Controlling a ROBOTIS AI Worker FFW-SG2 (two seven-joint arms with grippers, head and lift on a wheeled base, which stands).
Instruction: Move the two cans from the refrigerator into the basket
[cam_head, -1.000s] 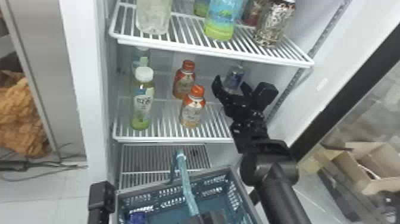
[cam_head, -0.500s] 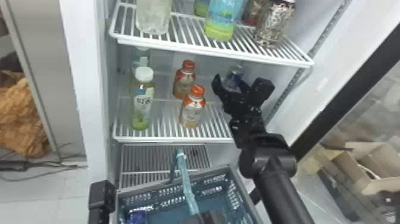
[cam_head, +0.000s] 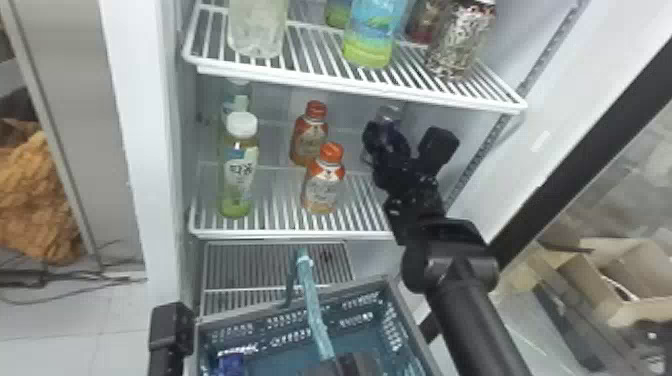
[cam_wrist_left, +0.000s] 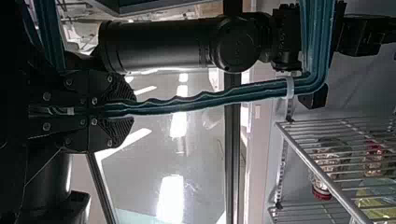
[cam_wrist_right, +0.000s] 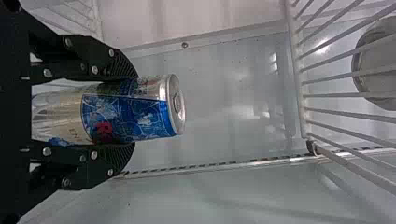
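Looks like a lab or workshop, judging by the black robot arm (cam_head: 475, 320) at the refrigerator (cam_head: 135, 150), loose cables (cam_head: 50, 274) on tiled floor (cam_head: 50, 357) to its left, and an open cardboard box (cam_head: 645, 311) to its right. Hints at a shop only in the bottles (cam_head: 322, 185) on its shelves (cam_head: 360, 89) and the shopping basket.

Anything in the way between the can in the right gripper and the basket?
Yes. The front shelf edge lies between the can, in the right gripper, and the lower basket; the teal handle, held by the left gripper, rises over the basket. The orange-capped bottles stand left of the can, probably beside the path.
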